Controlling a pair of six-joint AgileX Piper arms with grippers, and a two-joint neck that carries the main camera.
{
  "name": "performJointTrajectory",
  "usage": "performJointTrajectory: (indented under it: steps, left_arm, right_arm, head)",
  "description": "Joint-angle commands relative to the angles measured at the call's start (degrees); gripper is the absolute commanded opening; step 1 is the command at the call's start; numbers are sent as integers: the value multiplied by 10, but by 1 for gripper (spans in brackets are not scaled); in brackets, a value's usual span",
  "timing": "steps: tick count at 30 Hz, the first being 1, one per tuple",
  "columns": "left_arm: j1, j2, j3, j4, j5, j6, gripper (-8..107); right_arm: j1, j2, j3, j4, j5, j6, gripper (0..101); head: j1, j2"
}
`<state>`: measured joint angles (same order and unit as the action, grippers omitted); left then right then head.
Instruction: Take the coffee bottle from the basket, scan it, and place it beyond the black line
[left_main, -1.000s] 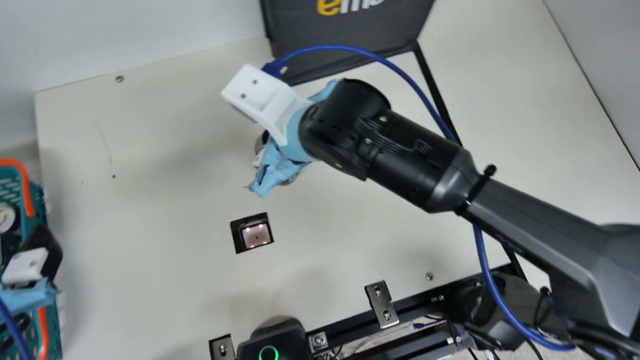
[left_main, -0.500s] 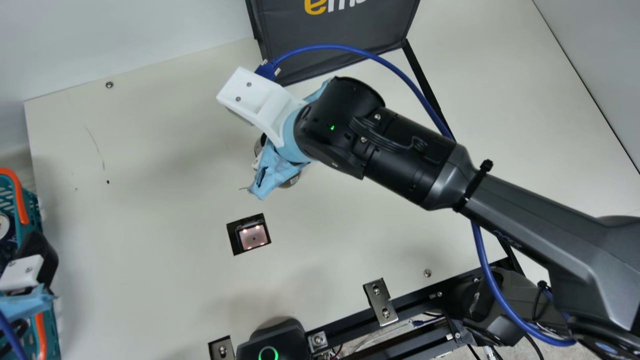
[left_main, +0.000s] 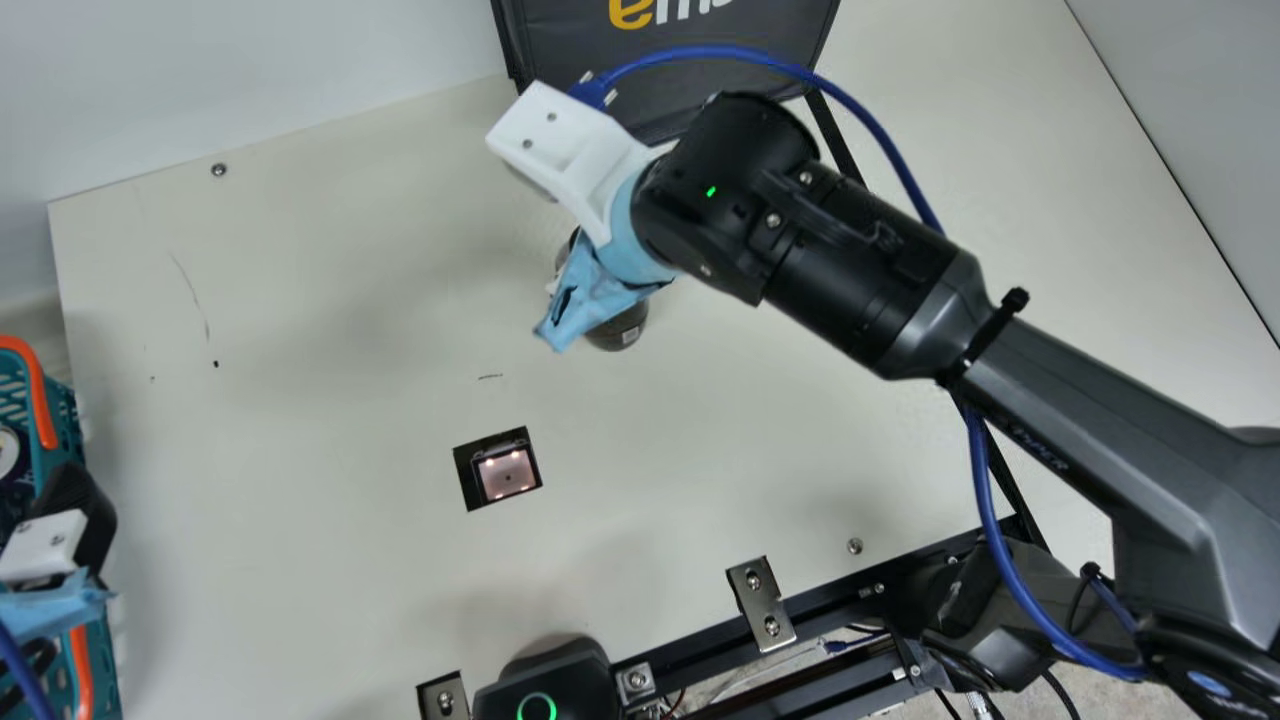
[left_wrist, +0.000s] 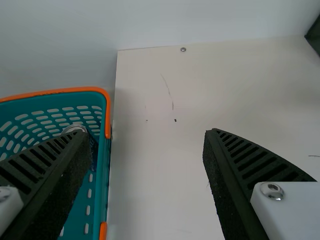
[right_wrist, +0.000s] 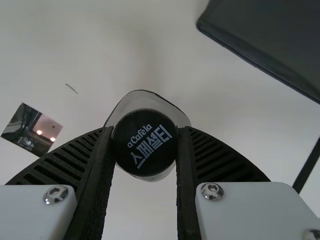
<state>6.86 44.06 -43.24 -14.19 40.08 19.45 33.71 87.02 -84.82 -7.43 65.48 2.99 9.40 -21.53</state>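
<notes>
The right gripper has its jaws closed only as far as the width of the black cap, clamping the coffee bottle from both sides. Two lines of pale lettering run across the cap, while a small white label marks the bottle's dark side. The bottle is over the cream table, between the square scanner and the black line, short of the line; whether its base touches the table cannot be told. Yellow and white letters, cut off by the main view's edge, decorate a dark panel. The left gripper, jaws wide apart and holding nothing, is at the teal, orange-trimmed basket.
</notes>
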Motion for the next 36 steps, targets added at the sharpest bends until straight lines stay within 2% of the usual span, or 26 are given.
performJointTrajectory:
  steps: [1,20,36]
  left_arm:
    - [0,0,0,0,0,0,90]
    - [0,0,0,0,0,0,90]
    - [0,0,0,0,0,0,90]
  right_arm:
    - [-16,0,-3,1,4,-1,0]
    - [-191,0,-26,12,11,-13,0]
    - [-351,12,-56,33,29,-54,0]
  head:
    - [-15,0]
    - [-15,0]
    - [-15,0]
